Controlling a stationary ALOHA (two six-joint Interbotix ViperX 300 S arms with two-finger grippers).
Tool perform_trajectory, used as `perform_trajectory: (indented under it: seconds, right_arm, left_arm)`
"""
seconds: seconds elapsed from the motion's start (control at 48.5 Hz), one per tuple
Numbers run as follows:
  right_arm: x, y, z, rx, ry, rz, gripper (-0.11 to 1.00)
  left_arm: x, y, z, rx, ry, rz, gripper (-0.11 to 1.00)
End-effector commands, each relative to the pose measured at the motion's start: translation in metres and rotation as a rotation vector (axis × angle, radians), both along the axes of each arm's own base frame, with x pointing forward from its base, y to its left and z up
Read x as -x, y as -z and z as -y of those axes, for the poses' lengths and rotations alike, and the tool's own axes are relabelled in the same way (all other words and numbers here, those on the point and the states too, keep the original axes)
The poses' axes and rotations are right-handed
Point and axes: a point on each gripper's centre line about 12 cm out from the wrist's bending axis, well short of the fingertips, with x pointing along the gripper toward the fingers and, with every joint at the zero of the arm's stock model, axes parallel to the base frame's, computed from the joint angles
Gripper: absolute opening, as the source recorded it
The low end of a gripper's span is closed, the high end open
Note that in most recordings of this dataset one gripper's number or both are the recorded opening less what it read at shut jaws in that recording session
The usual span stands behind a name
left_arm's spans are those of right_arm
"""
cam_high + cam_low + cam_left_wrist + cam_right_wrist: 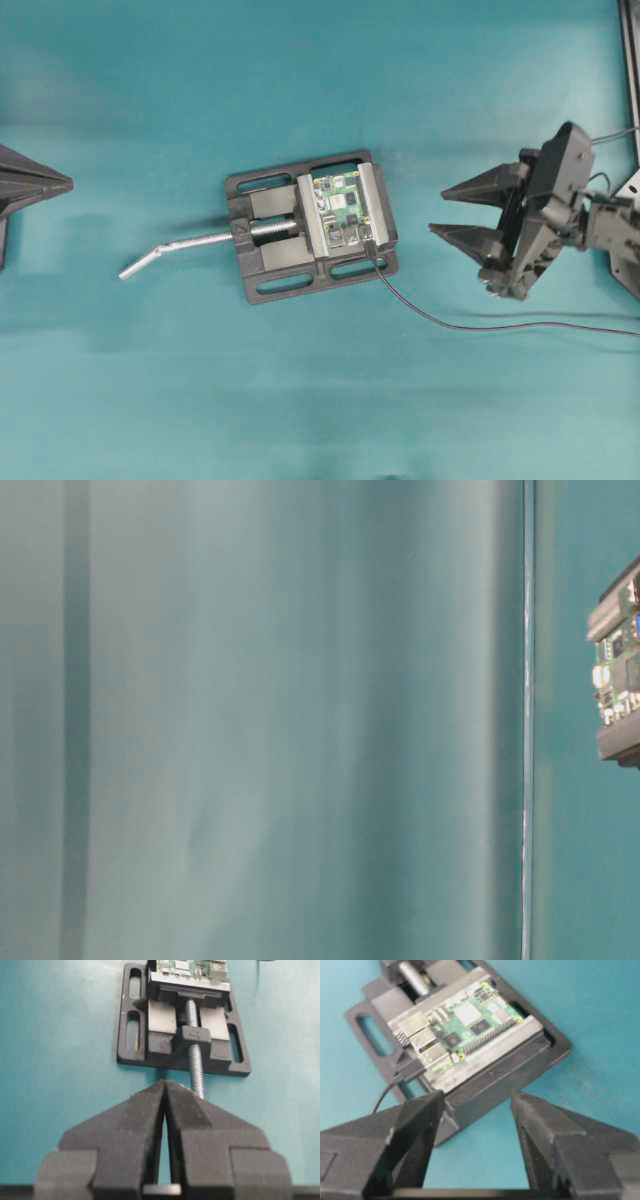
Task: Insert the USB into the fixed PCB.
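The fixed PCB (343, 206) sits clamped between the grey jaws of a black vise (310, 225) near the middle of the bench (150, 380), the vise's silver handle (175, 250) pointing toward the bench's left edge. The USB (369, 243) lies at the board's lower right corner in the overhead view; in the right wrist view its dark plug (412, 1069) sits against one of the board's silver ports, apparently seated in it, though how deep it goes cannot be told. Its thin black cable (460, 322) trails off toward the right edge of the bench.

The right gripper (462, 212) hangs just right of the vise, clear of it, its jaws spread wide with nothing between them. The left gripper (164, 1105) rests at the bench's left edge, well apart from the board, its fingers pressed together on nothing.

Judged from this, the insertion itself looks done or very nearly done, and the step in hand is the release and check. If the plug is fully home, the next move calls only for the right arm to draw back toward the right edge without snagging the cable. If it is only part-way in, the right gripper would need to close on the plug's body and press it straight along the port's axis, since the vise holds the board firm against that push.
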Motion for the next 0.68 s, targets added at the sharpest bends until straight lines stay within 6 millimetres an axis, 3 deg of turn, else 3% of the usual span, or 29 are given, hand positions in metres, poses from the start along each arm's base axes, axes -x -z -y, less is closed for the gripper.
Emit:
perform_trajectory:
  seconds: [0.0,0.371,0.66]
  right_arm:
    - [0.006,-0.007,0.004,0.001,-0.031,0.026,0.61]
    - [0.041,-0.013,0.01,0.067,-0.119,0.1,0.61]
    - [0.07,0.0,0.004,-0.004,-0.223,0.085,0.61]
  left_arm:
    - [-0.002,-0.007,-0.001,-0.002,-0.004,0.015,0.0]
    - [-0.002,-0.007,-0.001,-0.002,-0.004,0.015,0.0]
    - [-0.002,-0.007,-0.001,-0.001,-0.004,0.015,0.0]
